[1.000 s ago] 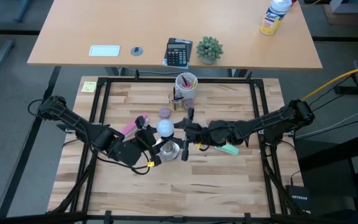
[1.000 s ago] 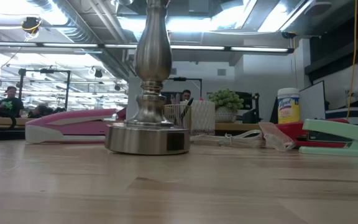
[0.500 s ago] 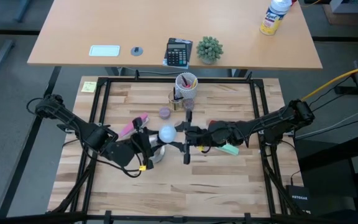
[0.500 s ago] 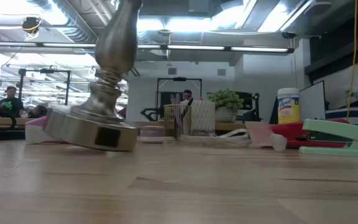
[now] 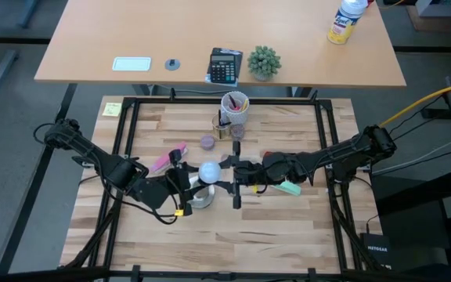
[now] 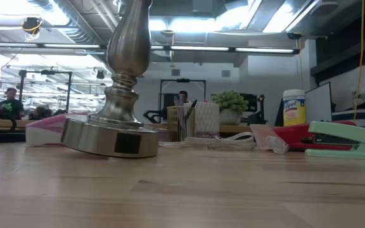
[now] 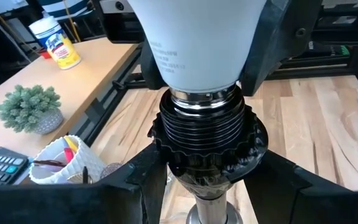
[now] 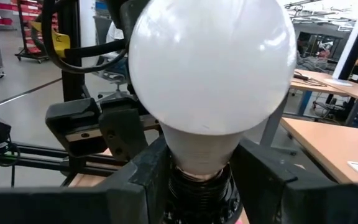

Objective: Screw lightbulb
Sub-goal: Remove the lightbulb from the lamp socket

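The lightbulb (image 5: 209, 171), a frosted white globe narrowing to a printed neck, sits in the black ribbed socket (image 7: 207, 140) of the tilted metal lamp stand (image 6: 116, 120) at mid-table. The right gripper (image 5: 227, 174) clamps the bulb's neck; the left gripper (image 5: 185, 182) clamps the socket.

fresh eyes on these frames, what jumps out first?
The white lightbulb at mid-table, seated in the black ribbed socket with both grippers closed in on it: left gripper on the socket, right gripper on the bulb. In the low view, the silver stand sits tilted, its base partly off the wood.
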{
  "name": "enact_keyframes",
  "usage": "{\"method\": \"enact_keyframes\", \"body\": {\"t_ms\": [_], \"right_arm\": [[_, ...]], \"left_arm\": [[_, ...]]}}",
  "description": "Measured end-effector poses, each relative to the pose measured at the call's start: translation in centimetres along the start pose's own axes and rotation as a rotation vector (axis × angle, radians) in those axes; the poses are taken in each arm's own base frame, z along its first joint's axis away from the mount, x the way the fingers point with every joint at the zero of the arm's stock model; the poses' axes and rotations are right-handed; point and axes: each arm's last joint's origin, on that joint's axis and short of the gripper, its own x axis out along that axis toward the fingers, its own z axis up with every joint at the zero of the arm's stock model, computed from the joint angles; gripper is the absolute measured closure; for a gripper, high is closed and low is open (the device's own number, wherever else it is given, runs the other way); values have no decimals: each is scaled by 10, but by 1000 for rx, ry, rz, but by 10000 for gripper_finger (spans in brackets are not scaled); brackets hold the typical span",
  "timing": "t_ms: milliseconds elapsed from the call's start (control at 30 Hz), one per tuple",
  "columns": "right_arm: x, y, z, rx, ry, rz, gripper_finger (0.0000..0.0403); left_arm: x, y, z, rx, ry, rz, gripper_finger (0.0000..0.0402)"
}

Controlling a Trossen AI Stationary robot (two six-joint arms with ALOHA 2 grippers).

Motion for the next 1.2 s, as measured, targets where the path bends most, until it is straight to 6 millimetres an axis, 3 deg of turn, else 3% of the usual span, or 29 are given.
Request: {"method": "enact_keyframes", "body": {"t_ms": [400, 1200], "right_arm": [[0, 2, 0, -35, -11, 80, 258], [0, 0, 2, -36, -17, 17, 208]], "left_arm": [[-4, -5, 0, 33, 0, -75, 232], [-1, -4, 4, -12, -26, -94, 231]]}}
